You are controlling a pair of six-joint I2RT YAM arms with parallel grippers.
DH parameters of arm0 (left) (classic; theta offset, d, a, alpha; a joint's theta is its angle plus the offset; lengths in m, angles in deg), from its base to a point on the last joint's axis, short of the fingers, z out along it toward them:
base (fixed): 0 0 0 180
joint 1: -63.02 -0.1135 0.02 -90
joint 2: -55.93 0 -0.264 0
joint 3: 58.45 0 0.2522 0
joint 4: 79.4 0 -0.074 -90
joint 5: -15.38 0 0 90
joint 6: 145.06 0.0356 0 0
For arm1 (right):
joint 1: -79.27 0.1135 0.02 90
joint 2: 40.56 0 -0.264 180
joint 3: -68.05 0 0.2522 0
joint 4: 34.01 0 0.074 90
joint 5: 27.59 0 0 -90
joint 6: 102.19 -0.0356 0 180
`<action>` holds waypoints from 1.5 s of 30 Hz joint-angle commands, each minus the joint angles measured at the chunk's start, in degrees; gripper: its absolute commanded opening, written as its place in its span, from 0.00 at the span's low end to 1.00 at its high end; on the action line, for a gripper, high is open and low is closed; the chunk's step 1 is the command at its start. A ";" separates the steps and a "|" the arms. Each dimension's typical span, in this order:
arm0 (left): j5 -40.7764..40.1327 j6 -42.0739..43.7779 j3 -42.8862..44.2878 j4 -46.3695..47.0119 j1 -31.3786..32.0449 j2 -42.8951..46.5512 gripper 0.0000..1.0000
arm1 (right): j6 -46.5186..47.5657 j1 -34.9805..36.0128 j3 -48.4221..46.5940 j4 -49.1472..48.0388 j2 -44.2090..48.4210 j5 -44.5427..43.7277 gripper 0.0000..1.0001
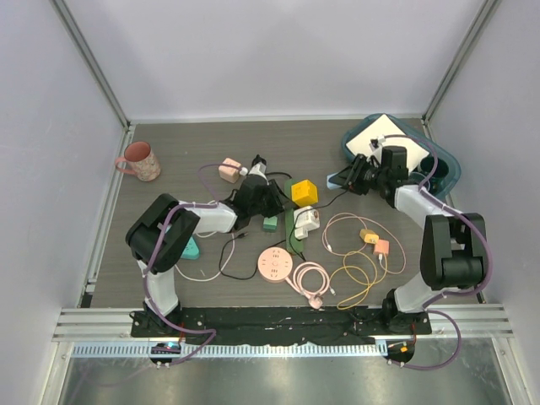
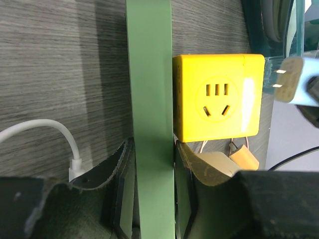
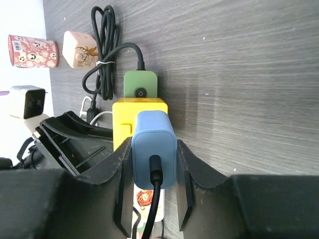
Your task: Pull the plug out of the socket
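Note:
A yellow cube socket (image 1: 305,192) stands mid-table against a green power strip (image 1: 290,221). My left gripper (image 1: 274,207) is shut on the green strip (image 2: 149,99), with the strip (image 2: 153,149) filling the gap between its jaws. The yellow cube (image 2: 218,97) shows an empty outlet face. My right gripper (image 1: 354,177) is shut on a blue plug (image 1: 336,179) with a black cord. In the left wrist view the blue plug (image 2: 294,82) has bare prongs, clear of the cube. In the right wrist view the plug (image 3: 153,147) sits between the fingers, with the cube (image 3: 124,119) behind it.
A pink mug (image 1: 141,160) stands far left. A teal tray (image 1: 439,160) holding a white pad is at the back right. A pink round power strip (image 1: 275,263), a white adapter (image 1: 306,221), a pink cube (image 1: 229,170) and loose coiled cables (image 1: 354,270) lie around.

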 commanded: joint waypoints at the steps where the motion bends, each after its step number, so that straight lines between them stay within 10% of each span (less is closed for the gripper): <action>1: -2.16 1.52 2.37 -3.40 -0.91 1.15 0.00 | 4.60 0.13 -7.54 5.59 4.17 -2.19 0.01; 12: -10.41 7.76 14.60 -15.19 -0.99 5.46 0.00 | 6.00 0.13 -1.84 9.55 13.22 -3.49 0.01; 28: -11.21 10.75 20.23 -20.02 -1.61 13.63 0.00 | 4.34 0.30 -9.39 -2.57 -4.78 1.67 0.04; 37: -5.51 13.12 8.73 -18.45 -2.84 21.88 0.00 | 3.90 2.68 -15.10 -2.31 -14.72 1.95 0.30; 45: -2.07 14.97 1.77 -18.53 -3.02 26.91 0.00 | 6.36 2.68 -20.11 8.91 -14.73 -4.10 0.83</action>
